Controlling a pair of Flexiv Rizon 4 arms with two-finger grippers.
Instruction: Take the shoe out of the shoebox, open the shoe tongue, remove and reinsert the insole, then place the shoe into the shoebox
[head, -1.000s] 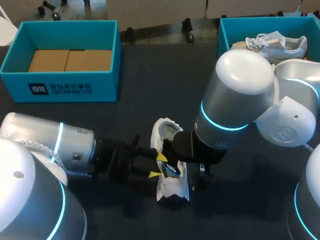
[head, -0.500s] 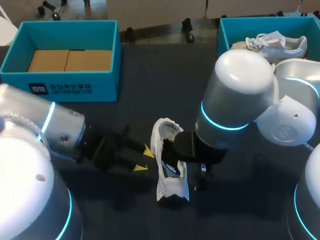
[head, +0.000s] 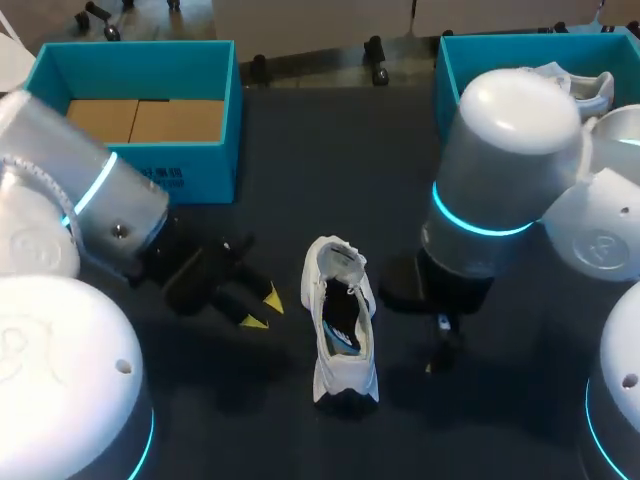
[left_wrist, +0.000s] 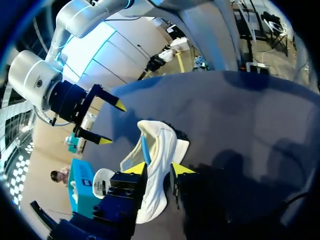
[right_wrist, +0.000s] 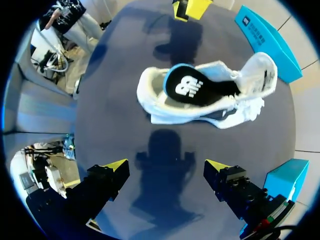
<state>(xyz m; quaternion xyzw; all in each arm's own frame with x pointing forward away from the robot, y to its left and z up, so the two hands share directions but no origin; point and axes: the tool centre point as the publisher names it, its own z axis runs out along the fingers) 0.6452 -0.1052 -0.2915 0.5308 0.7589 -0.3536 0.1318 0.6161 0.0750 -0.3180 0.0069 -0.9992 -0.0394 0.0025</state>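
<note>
Shoe (head: 340, 330): lying on the table (head: 300, 150) between both arms, out of the shoebox (head: 200, 175), tongue standing open, insole (right_wrist: 192, 89) sitting inside, seemingly reinserted; boxing pending. Left gripper (head: 261, 309), right gripper (right_wrist: 166, 169): gaping wide, holding nothing

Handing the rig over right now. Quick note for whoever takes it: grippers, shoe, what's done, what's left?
Left gripper: open, empty, beside the shoe.
Right gripper: open, empty, on the shoe's other side.
Shoe: upright on the table between them, tongue folded open, insole lying inside.
Left shoebox holds cardboard; right shoebox holds a second shoe.
Done: shoe out, tongue open. Whether the insole has been out and back: cannot tell.
Left: put the shoe into a shoebox.
</note>
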